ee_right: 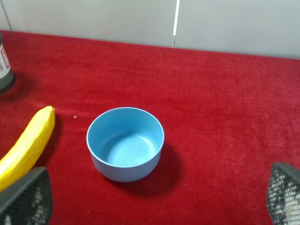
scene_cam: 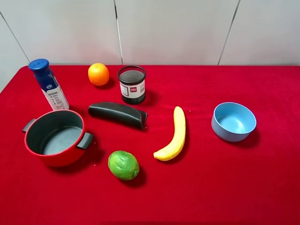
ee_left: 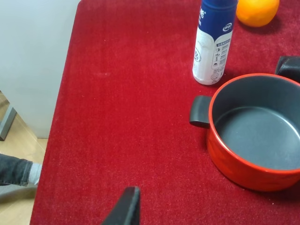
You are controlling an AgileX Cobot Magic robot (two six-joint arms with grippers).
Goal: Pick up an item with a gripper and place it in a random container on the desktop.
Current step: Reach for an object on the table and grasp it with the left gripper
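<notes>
The green lime (scene_cam: 123, 165) sits nearest. Grab the orange (scene_cam: 98, 74) at eleven o'clock round its middle. Right fingers (ee_right: 23, 197) gape partway; left fingers (ee_left: 125, 208), I can't tell.

Bright, even light; soft shadows fall rightward beside the bowl (scene_cam: 233, 122); exterior view sharp.

The orange (scene_cam: 98, 74) stands open above, between bottle (scene_cam: 49, 84) and mesh cup (scene_cam: 131, 84), apparently touching neither.
</notes>
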